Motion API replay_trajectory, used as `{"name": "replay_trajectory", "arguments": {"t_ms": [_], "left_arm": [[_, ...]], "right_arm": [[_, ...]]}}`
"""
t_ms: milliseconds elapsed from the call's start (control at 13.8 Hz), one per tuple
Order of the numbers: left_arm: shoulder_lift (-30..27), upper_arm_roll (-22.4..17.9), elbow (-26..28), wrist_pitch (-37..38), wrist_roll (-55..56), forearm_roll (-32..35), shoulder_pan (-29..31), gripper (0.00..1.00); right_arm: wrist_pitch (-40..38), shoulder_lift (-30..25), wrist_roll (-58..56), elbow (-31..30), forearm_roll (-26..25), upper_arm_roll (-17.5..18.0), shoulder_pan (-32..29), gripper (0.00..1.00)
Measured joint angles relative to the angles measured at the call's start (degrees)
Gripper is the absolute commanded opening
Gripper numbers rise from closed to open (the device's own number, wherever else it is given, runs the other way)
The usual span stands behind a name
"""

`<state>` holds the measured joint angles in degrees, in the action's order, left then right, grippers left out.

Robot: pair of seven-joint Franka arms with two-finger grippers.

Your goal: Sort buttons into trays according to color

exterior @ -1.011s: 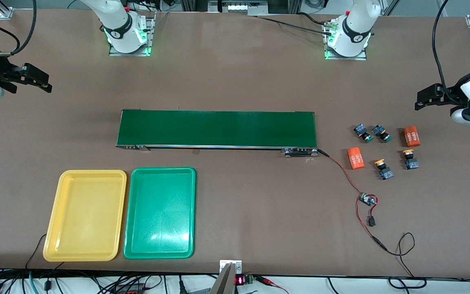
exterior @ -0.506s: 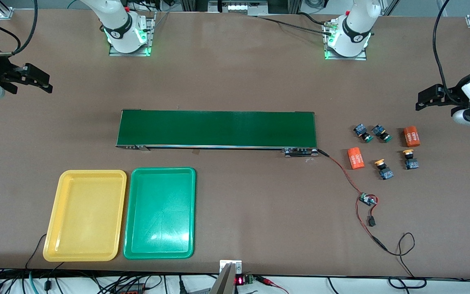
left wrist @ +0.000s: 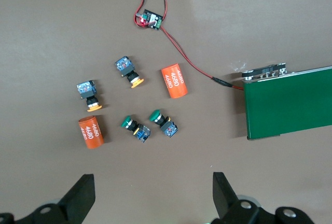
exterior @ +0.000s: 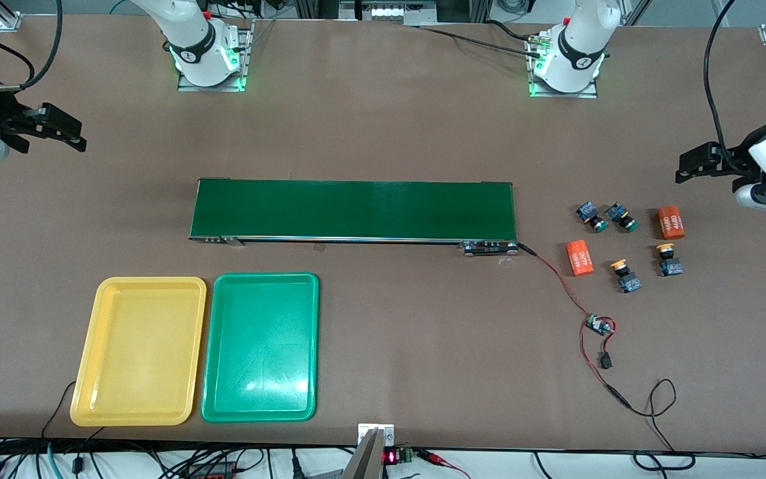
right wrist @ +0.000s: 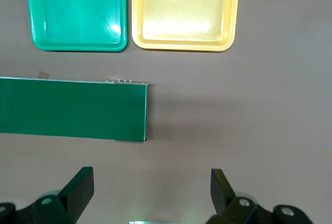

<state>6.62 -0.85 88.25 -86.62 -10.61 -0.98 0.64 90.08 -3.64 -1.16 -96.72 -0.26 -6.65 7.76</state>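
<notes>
I found all four buttons unsorted, clustered at the left arm's end of the table: the two green-capped buttons (exterior: 591, 217) (exterior: 622, 217) lay side by side, the two yellow-capped buttons (exterior: 625, 276) (exterior: 668, 260) nearer the front camera, with two orange cylinders (exterior: 580, 257) (exterior: 671, 222) mixed among them. The yellow tray (exterior: 138, 350) and green tray (exterior: 260, 346) sat side by side and empty at the right arm's end, past the conveyor belt (exterior: 354, 209).

The left gripper (exterior: 689, 164) hung over bare table just beside the cluster, fingers spread wide, empty, wrist pitched toward the buttons. In my judgement a clean first pick meant descending square over one cap, jaws straddling the body, clear of the cylinders. The right gripper (exterior: 64, 130) waited, released, over the table edge.
</notes>
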Motion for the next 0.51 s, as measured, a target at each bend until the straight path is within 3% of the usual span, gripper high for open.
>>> {"name": "replay_trajectory", "arguments": {"t_ms": [289, 506], "left_arm": [[3.9, 0.1, 0.4, 2.1, 1.7, 0.0, -0.1, 1.00], [8.8, 0.3, 2.0, -2.5, 9.0, 0.2, -1.0, 1.00]], "right_arm": [[0.7, 0.0, 0.0, 0.0, 0.0, 0.2, 0.0, 1.00], [1.0, 0.0, 0.0, 0.0, 0.0, 0.2, 0.0, 1.00]]}}
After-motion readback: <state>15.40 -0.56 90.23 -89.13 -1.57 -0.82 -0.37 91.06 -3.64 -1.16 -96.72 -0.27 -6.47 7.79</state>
